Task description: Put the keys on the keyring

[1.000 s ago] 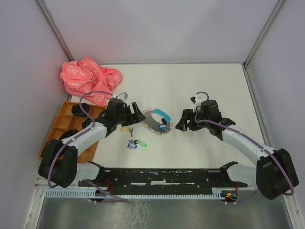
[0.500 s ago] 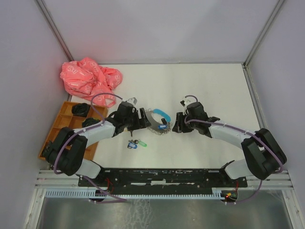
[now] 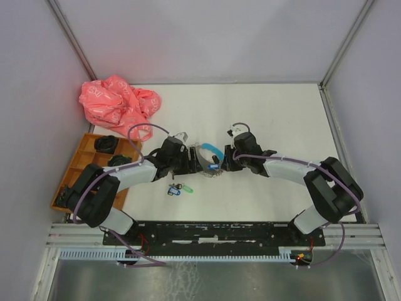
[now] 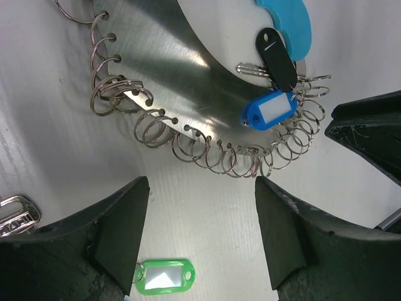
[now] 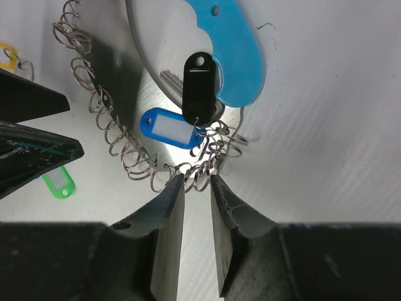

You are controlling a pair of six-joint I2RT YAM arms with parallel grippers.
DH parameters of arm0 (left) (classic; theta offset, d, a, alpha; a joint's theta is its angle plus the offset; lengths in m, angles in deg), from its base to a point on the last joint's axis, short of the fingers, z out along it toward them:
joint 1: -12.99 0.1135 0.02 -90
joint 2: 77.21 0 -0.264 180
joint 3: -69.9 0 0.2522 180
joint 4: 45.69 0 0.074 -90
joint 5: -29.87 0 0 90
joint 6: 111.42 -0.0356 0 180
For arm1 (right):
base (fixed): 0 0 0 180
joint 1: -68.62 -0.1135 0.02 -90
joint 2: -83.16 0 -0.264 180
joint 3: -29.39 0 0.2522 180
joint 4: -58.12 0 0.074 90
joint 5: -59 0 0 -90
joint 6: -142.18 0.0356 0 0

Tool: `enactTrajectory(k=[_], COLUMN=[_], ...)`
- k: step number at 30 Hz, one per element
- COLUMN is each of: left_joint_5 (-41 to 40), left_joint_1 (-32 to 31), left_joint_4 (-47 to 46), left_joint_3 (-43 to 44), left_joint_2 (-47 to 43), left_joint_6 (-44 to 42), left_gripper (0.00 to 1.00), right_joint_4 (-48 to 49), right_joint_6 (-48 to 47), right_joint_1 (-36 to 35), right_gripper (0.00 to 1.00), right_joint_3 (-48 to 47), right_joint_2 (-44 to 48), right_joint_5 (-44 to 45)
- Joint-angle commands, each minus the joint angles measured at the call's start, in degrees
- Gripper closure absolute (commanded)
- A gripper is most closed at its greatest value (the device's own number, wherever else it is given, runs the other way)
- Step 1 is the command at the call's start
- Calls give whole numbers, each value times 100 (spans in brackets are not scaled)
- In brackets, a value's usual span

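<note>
Nearest, toward the near edge of the white worktop (image 3: 282, 119), lie two loose small dark keys, one on a green plastic tag (image 3: 187, 189) and one on a loose blue plastic tag (image 3: 171, 191). A third, yellow tag (image 5: 7, 58) peeks in beside the left arm.

Beyond them the left pincer (image 4: 197, 232) stands wide apart and empty. The right pincer (image 5: 195, 210) is almost together, with a slim gap, and grips nothing.

Between them lies the keyring (image 4: 156, 69), one silver metal crescent with a light-blue grip. Its long axis runs across the worktop, and its fringe of wire loops, too many to count, faces the near edge. Two tags hang there, a black tag (image 5: 199, 88) and a hung blue tag (image 5: 166, 128).

The right tips sit just beside the loops, so that arm looks nearer.
</note>
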Motion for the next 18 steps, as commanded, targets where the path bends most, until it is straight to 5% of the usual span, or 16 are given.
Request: enactTrajectory(k=[1,18], left_joint_5=[-159,-172], left_joint_1=[-69,-169], left_joint_4=[-215,-158], left_joint_3=[242,287], left_joint_2=[39,36], left_joint_6=[14,-29], left_gripper=[26,37], right_joint_4=[213,86], right_joint_6=[-83,-399], right_joint_1=[-61,-138], right_gripper=[71,77], right_joint_3=[-227,-252], right_joint_2=[-141,-469], right_joint_5=[325,581])
